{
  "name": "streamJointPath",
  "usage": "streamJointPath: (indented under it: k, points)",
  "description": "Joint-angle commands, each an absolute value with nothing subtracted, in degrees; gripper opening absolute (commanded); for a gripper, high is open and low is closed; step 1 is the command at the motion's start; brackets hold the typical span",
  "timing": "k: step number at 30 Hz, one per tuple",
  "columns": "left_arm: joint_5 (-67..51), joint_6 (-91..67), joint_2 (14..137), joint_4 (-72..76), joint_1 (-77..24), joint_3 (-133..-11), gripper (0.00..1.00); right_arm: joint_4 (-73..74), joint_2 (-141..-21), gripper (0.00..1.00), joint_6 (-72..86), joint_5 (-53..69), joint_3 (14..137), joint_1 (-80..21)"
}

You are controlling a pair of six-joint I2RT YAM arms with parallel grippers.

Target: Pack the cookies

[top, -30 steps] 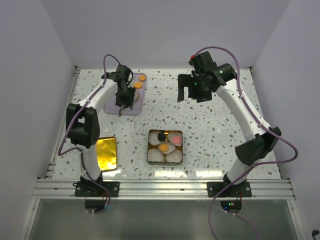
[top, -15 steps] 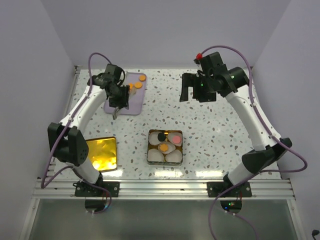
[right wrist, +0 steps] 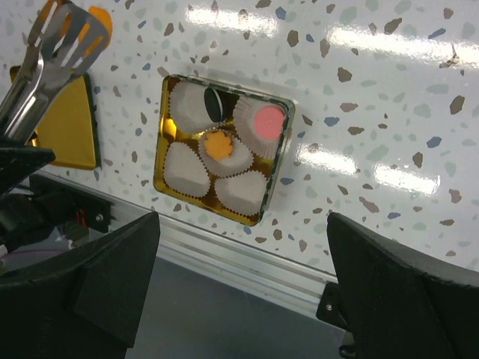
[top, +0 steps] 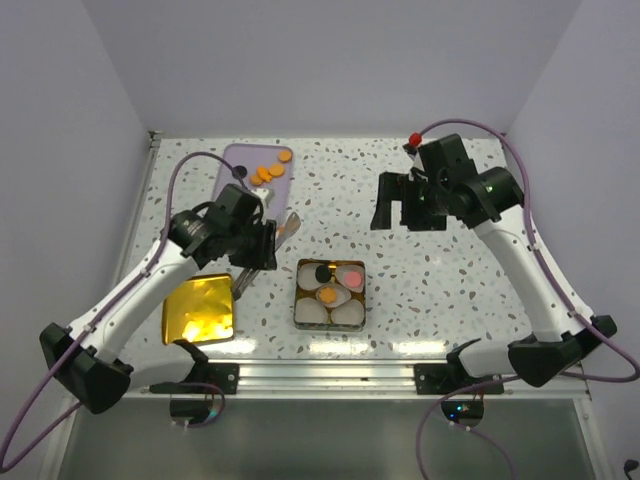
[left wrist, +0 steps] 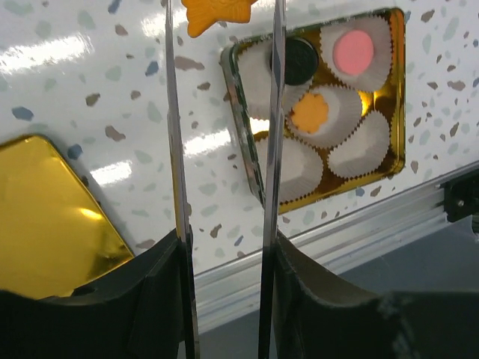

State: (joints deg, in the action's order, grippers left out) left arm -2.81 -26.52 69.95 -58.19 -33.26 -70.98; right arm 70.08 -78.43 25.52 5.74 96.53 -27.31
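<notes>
The left pincer point(left wrist: 224, 250) is clamped on a pair of metal tongs point(left wrist: 177, 149). The long blades let it pinch a thin disc that its own thick fingers would handle poorly. An orange cookie point(left wrist: 221, 11) sits nipped between the tong tips, held over bare worktop point(top: 430, 280) just left of the open gold tin point(top: 297, 300) and not yet above it.

The tin's white paper cups point(left wrist: 296, 168) already hold a black cookie point(left wrist: 299, 60), a pink cookie point(left wrist: 352, 48) and another orange one point(left wrist: 310, 112). The two near cups look empty, so the carried cookie probably belongs in one of them.

More orange cookies point(top: 268, 172) lie on the purple tray point(top: 240, 160) at the far left, and the gold lid point(top: 198, 308) rests left of the tin, out of the way.

The right pincer point(top: 402, 205) hovers far right of the tin with its fingers spread wide and nothing in them, leaving the approach open.
</notes>
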Motion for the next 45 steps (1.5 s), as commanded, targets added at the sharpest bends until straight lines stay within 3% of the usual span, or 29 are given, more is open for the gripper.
streamJointPath:
  k: [1,9,19,25,45]
  points:
    - [-2.02,-36.01,63.73,-58.01,-38.12,-65.59,0.39,68.47,-74.8,0.97,26.02,7.73,93.78,-27.16]
    - [3.24,-49.65,57.48,-60.11,-53.51,-58.01,0.37,69.26,-71.72,0.97,25.93,8.09,91.32,-27.16]
    - [8.44,-60.99,63.81,-61.79,-70.83,-57.3,0.37,70.93,-66.72,0.97,26.72,7.56,88.51,-27.07]
    - [9.49,-63.28,65.48,-61.09,-73.21,-56.95,0.38,71.54,-64.34,0.97,27.25,7.38,86.75,-27.16]
    - [9.14,-62.14,66.18,-59.06,-73.56,-55.11,0.57,69.87,-65.56,0.97,27.95,7.21,85.43,-27.07]
